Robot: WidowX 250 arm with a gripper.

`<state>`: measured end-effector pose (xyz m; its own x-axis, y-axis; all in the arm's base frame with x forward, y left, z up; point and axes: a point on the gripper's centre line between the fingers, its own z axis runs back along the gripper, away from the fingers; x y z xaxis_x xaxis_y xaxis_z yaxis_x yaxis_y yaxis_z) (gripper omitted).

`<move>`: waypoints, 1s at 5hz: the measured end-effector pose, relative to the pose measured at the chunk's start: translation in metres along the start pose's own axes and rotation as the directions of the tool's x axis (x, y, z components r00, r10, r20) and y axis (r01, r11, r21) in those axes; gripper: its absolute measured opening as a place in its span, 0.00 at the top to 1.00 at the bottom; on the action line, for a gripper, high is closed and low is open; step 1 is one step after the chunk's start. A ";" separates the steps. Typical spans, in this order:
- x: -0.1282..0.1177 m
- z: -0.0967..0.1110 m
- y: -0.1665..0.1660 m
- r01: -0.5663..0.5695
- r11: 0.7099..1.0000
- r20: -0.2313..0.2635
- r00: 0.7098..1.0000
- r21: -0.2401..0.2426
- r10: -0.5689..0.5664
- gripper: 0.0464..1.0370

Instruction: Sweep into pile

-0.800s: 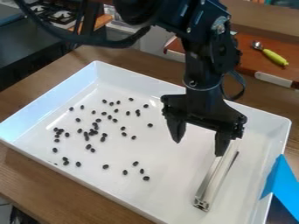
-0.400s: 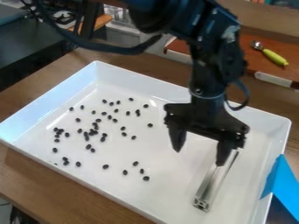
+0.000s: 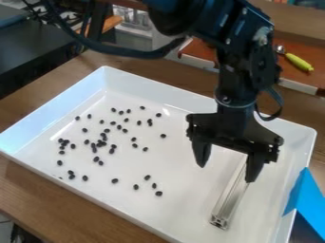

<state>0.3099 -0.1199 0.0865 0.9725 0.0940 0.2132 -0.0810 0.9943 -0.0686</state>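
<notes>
Gripper's over the tray, fingers spread wide with nothing between them, bar by one fingertip, beans scattered off to the left.

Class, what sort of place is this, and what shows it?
Probably a robotics lab: a robot arm over a white tray of scattered black beans, with toy-kitchen-like counters behind.
</notes>
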 end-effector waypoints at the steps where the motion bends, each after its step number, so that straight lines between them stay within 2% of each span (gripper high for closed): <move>1: -0.002 -0.006 -0.008 0.011 1.000 0.007 1.000 0.006 -0.011 0.04; 4: -0.006 -0.025 -0.015 0.007 1.000 0.000 1.000 0.025 -0.007 0.04; 5: -0.005 -0.029 -0.016 0.011 0.999 -0.008 1.000 0.030 -0.010 0.07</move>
<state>0.3125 -0.1374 0.0577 0.9749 0.0832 0.2066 -0.0772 0.9963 -0.0370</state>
